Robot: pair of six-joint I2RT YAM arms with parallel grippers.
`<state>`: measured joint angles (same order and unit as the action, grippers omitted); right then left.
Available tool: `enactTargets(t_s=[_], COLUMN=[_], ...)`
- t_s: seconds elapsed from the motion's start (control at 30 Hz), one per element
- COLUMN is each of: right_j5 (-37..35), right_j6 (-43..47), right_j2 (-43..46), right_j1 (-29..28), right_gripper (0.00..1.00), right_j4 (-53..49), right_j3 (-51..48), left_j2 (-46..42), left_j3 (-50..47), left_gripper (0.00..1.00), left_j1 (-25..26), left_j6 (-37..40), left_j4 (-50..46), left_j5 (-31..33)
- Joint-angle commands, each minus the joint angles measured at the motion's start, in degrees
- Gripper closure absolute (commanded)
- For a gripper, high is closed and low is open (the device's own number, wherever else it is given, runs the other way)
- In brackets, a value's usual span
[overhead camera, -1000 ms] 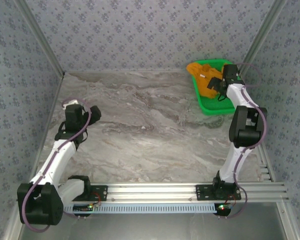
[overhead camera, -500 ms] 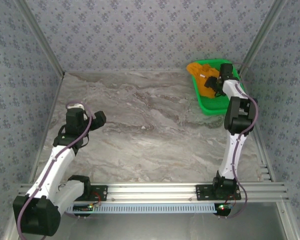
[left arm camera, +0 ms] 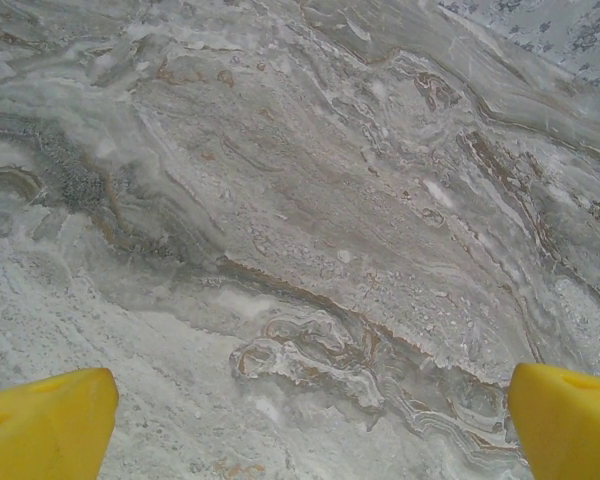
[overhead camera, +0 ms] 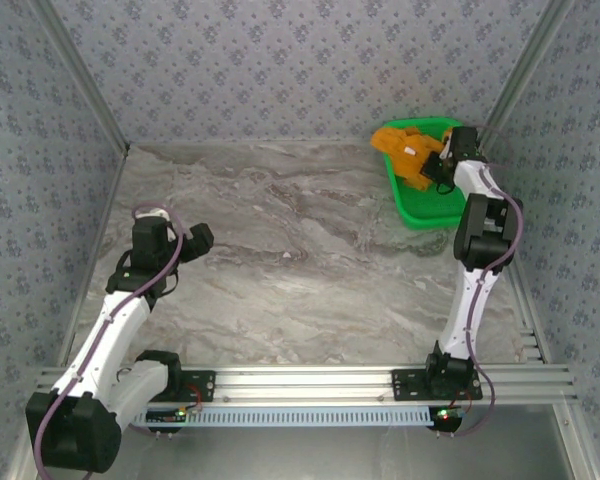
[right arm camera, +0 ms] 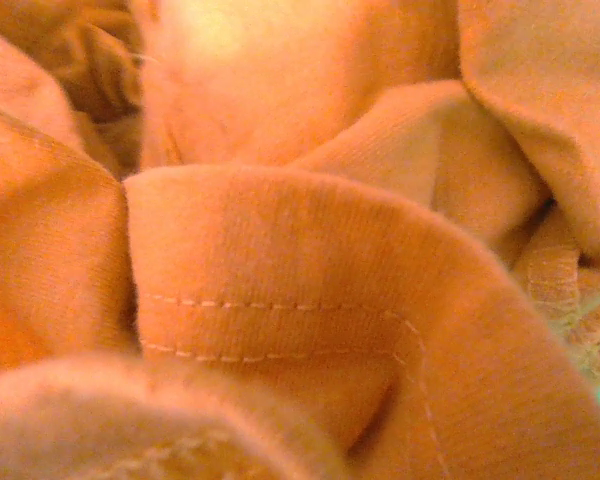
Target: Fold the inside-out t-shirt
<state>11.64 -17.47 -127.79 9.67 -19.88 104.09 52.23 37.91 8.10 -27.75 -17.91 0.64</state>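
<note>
The right claw (overhead camera: 443, 168) was reached out to the far right corner of the surface (overhead camera: 300, 250), down inside the green plastic mesh basket (overhead camera: 430, 212). It was closed tight. Its fingers were buried in cloth, so we could not tell whether a fold was caught between them.

The basket stood against the right wall, and the orange t-shirt (overhead camera: 405, 150) lay crumpled in its far half. Part of the shirt spilled over the basket's far-left rim, and the near half of the basket floor was bare. We saw a small white tag (overhead camera: 411, 151) on top of the heap.

From the right wrist, the t-shirt (right arm camera: 280, 250) pressed right up against the lens in bunched orange folds. Two rows of pale stitching (right arm camera: 270, 325) ran along a hem across the middle, and a sliver of green sat at the lower right edge.

The left claw (overhead camera: 202, 238) was well apart from the basket, over the left side of the surface. From the left wrist, the left claw (left arm camera: 305, 425) had its jaws spread wide, a yellow fingertip (left arm camera: 45, 425) in each lower corner. Between them lay only the grey-and-brown marbled surface (left arm camera: 280, 200), and the claw held nothing.
</note>
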Motion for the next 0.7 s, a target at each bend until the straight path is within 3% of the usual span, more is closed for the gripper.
enactTargets(t_s=[0.0, 0.33, 0.67], right_j5=[1.1, 3.1, 0.6], right_j6=[2.4, 2.3, 11.1], right_j2=[7.7, 20.2, 41.1], right_j1=[0.4, -0.3, -13.2], right_gripper=[1.00, 1.00, 1.00], right_j4=[1.5, 2.8, 3.2], right_j3=[-0.3, -1.2, -6.3], left_j2=[0.5, 0.5, 0.7], left_j3=[0.3, -0.5, 0.7], left_gripper=[0.00, 0.00, 0.00], left_j1=[0.5, 0.8, 1.4], left_j6=[-0.8, -2.3, -3.6], left_j4=[1.1, 4.8, 7.8], left_j5=[-2.2, -6.2, -9.3])
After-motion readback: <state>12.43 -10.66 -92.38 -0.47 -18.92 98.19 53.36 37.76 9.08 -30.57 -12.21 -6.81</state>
